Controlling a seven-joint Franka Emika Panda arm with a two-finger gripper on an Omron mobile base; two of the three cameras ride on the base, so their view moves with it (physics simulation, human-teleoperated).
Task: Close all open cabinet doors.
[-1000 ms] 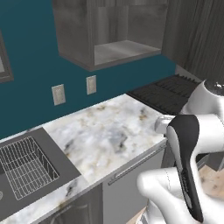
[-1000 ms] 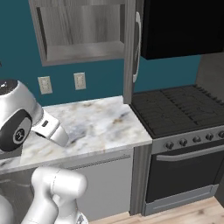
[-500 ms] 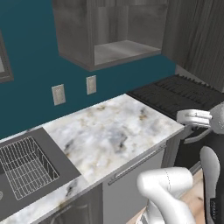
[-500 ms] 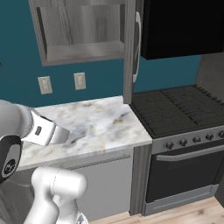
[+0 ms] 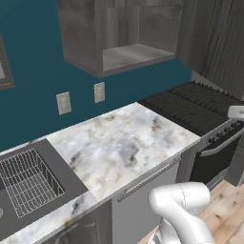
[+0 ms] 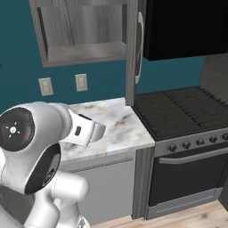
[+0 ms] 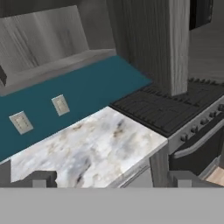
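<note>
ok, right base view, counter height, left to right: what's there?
Robot arm → marble counter → open cabinet door, edge-on above the counter's right end → stove.

Wall-cabinet door [image 6: 132, 49]: one tall panel in dark grey wood grain, standing open. It projects outward from the right side of the cabinet opening, roughly square to the cabinet front, so the right base view presents it nearly edge-on. A slim vertical silver bar handle [image 6: 140, 48] is mounted on its right-hand face, toward the front edge. The lower edge of the panel hangs above the junction of the marble counter and the range. In the hand view the same door [image 7: 151, 41] appears as a broad grained panel extending forward, with the open cabinet interior to its left.
</note>
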